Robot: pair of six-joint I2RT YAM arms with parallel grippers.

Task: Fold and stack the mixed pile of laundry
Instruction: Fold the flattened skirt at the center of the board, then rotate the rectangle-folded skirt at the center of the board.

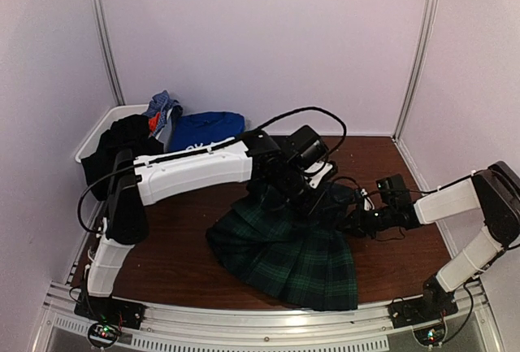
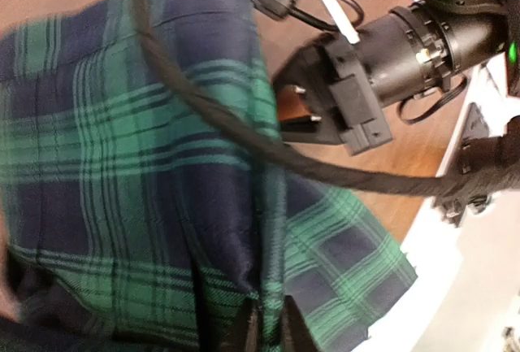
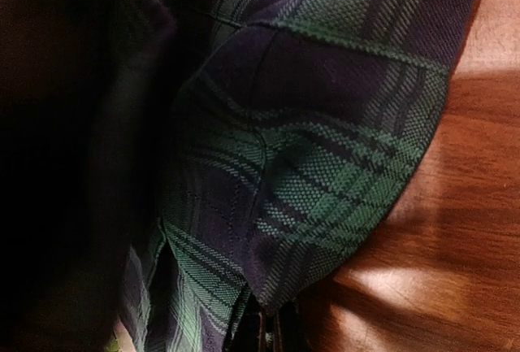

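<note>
A dark green tartan pleated skirt (image 1: 288,250) lies spread on the brown table, its hem toward the near edge. My left gripper (image 1: 315,197) is at the skirt's far waist edge, shut on a fold of the tartan (image 2: 268,319). My right gripper (image 1: 355,220) is at the skirt's right waist corner, shut on the cloth (image 3: 272,323). The right arm's wrist shows in the left wrist view (image 2: 382,59). A black garment (image 1: 122,145) and a multicoloured piece (image 1: 162,110) lie in the basket at the back left, a royal-blue T-shirt to the right of it.
A white plastic basket (image 1: 101,124) stands at the back left against the wall. Black cables (image 1: 313,112) loop over the left arm. The metal rail (image 1: 260,328) runs along the near table edge. Bare wood (image 1: 175,254) shows left of the skirt.
</note>
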